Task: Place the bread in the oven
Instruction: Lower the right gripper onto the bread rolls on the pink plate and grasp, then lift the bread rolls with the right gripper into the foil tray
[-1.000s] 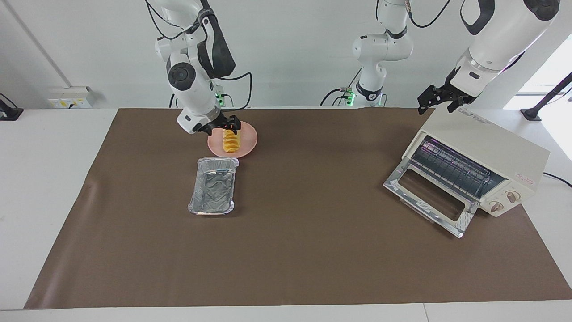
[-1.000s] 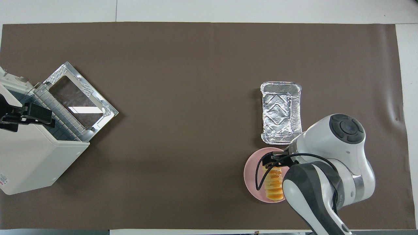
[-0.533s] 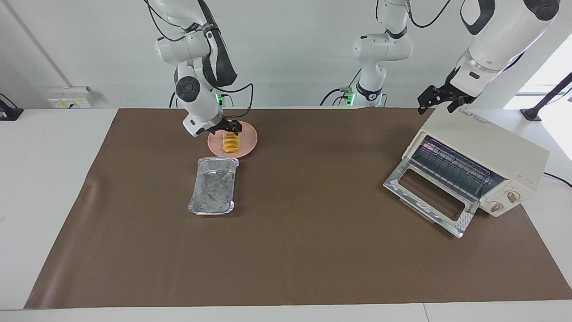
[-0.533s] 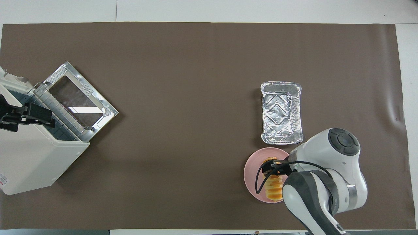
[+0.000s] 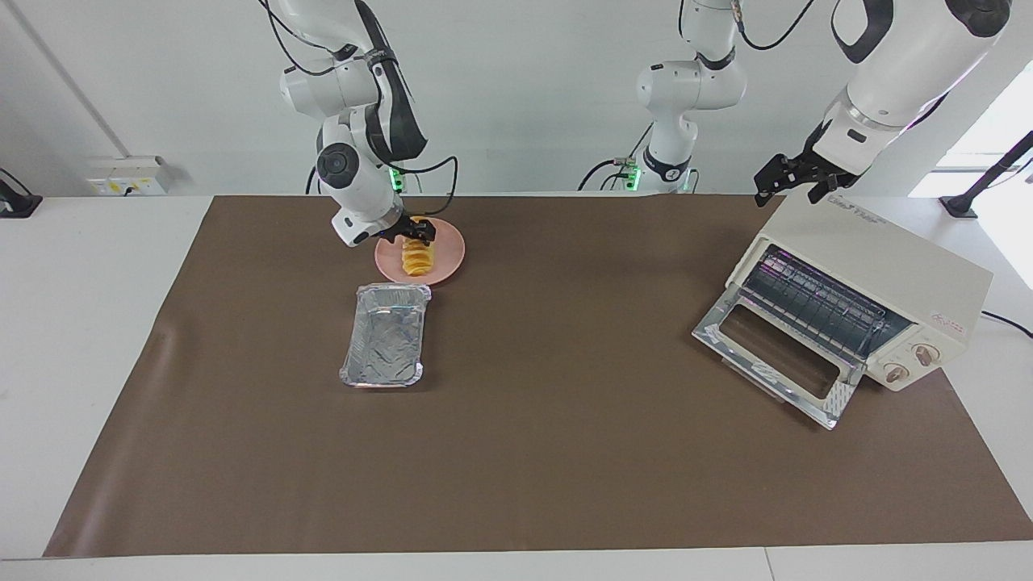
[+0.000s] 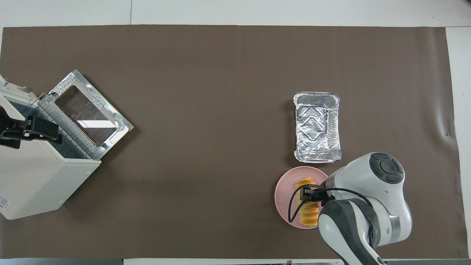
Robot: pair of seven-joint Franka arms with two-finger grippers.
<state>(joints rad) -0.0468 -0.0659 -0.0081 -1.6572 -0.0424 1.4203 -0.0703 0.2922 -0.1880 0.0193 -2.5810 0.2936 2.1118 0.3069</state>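
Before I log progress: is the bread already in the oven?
No, the bread lies on the pink plate under the right hand, while the oven stands open with a bare rack.

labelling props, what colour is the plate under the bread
Pink plate, clearest in the overhead view.

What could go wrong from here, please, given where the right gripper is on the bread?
The right gripper is down around the middle of the bread, but the loaf may still tip or slip when lifted. The pink plate could also shift. The oven is at the left arm's end, a long carry.
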